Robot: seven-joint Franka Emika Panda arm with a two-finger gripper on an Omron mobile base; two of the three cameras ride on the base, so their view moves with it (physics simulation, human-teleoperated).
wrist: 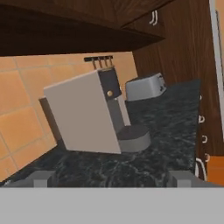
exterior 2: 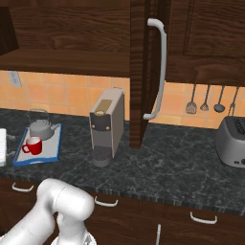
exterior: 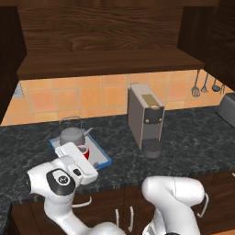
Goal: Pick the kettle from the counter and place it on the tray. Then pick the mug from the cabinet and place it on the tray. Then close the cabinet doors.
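Kettle (exterior 2: 40,128) sits upright at the back of the tray (exterior 2: 52,146), wire handle arched over it. Red mug (exterior 2: 32,145) stands on the same tray, just in front of the kettle. Tray lies flat on the dark counter (exterior 2: 172,162), left of the coffee machine (exterior 2: 107,125).

Gripper (wrist: 112,178) has its fingertips wide apart with nothing between them; the hand view looks across the counter at the coffee machine and the toaster (wrist: 144,86) beyond it. The wrist sits just in front of the tray in the left base view, possibly overlapping its near edge.

Right cabinet door (exterior 2: 143,72) stands open, its silver bar handle (exterior 2: 159,67) facing out. Cabinet shelf (exterior: 110,62) is bare.
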